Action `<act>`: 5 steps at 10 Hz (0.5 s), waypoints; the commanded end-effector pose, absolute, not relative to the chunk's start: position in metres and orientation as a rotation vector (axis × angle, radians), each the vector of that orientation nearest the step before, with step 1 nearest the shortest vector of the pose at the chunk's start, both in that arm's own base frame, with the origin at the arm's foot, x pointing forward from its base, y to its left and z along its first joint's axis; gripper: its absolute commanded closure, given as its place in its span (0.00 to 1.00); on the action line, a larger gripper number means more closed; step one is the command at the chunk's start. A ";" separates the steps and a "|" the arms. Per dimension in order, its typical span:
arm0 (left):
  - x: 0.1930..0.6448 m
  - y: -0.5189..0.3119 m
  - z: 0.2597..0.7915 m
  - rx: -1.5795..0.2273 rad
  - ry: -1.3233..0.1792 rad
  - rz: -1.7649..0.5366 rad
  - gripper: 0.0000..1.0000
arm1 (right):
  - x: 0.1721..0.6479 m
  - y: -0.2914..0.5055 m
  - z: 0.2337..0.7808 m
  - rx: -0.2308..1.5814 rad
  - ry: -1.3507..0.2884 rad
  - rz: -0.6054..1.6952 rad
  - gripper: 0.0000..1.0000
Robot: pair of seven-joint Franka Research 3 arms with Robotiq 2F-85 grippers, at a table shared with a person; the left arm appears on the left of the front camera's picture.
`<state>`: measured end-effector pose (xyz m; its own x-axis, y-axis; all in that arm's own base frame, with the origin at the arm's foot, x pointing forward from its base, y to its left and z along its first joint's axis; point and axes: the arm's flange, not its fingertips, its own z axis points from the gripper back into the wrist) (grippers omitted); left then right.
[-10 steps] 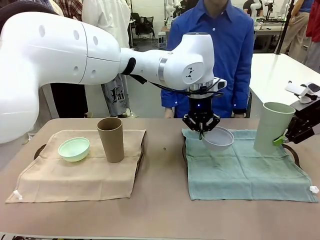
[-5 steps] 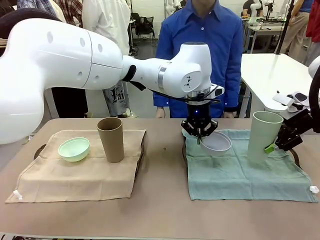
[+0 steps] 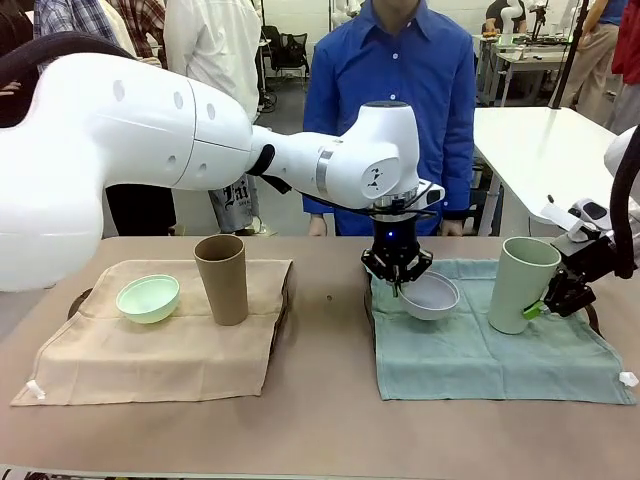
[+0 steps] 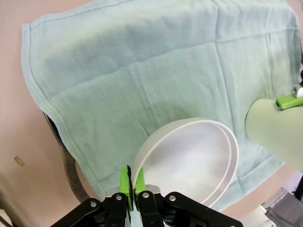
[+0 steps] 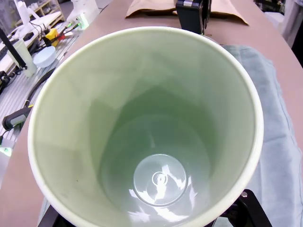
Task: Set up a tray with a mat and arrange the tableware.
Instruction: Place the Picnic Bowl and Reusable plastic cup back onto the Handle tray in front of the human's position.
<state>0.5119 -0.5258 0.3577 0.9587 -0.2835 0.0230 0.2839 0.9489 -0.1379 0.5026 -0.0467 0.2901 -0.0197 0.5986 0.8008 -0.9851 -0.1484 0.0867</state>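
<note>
My left arm reaches across to the teal mat (image 3: 480,350), where my left gripper (image 3: 398,276) is shut on the rim of the white bowl (image 3: 430,296). In the left wrist view the green pads (image 4: 125,185) pinch that rim, and the white bowl (image 4: 189,161) hangs tilted just over the teal mat (image 4: 142,71). My right gripper (image 3: 553,297) is shut on the pale green tumbler (image 3: 524,284), whose base touches the mat's right part. The right wrist view looks down into the tumbler (image 5: 156,142). The mint green bowl (image 3: 148,298) and brown tumbler (image 3: 222,278) stand on the beige mat (image 3: 150,350).
Dark tray rims show under both mats, at the far left (image 3: 78,300) and the far right (image 3: 590,312). A person in a blue shirt (image 3: 400,100) stands at the far side of the table. Bare tabletop lies between the two trays.
The right gripper has carried the pale green tumbler left and down onto the teal mat, setting it more upright. The left gripper has lowered the white bowl a little toward the mat.
</note>
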 end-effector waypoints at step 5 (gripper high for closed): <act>0.513 -0.527 0.354 -0.163 0.058 -0.305 0.00 | 0.495 -0.043 0.310 0.524 -0.492 1.542 0.01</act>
<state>0.5119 -0.5276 0.3514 0.9593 -0.2823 -0.0010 0.2791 0.9491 -0.1457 0.5109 -0.0570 0.3004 -0.0413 0.7185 0.6943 -0.9972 -0.0727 0.0158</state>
